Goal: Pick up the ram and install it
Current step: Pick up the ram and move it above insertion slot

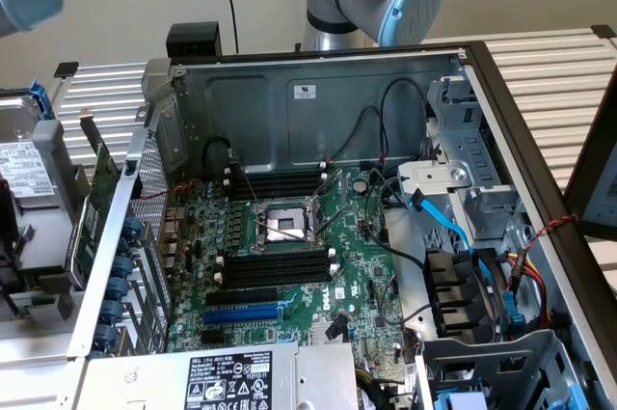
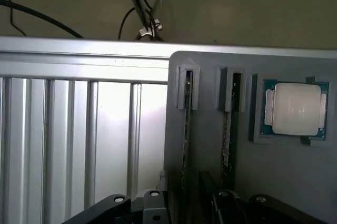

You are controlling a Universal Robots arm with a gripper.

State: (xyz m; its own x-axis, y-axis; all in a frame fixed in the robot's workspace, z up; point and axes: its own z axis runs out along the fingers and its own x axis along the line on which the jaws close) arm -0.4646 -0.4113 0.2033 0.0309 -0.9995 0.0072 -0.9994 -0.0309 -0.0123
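Two ram sticks stand on edge in the slots of a grey holder tray [image 2: 210, 182]: one ram stick [image 2: 185, 129] lies in line with my gripper [image 2: 185, 211], the other [image 2: 227, 134] is beside it. The gripper hangs above the near end of the first stick, open, with nothing between its dark fingers [image 2: 113, 205]. In the exterior view the open computer case [image 1: 318, 92] shows the motherboard [image 1: 357, 265] with black memory slots [image 1: 275, 265] with white end clips on either side of the processor socket [image 1: 284, 225].
A processor chip [image 2: 295, 109] sits in a pocket of the same tray. A ribbed metal table [image 2: 79, 139] lies beside the tray. In the exterior view a green expansion card [image 1: 96, 207] and a drive [image 1: 29, 169] lie at the exterior view's left of the case; cables [image 1: 453, 227] crowd its right.
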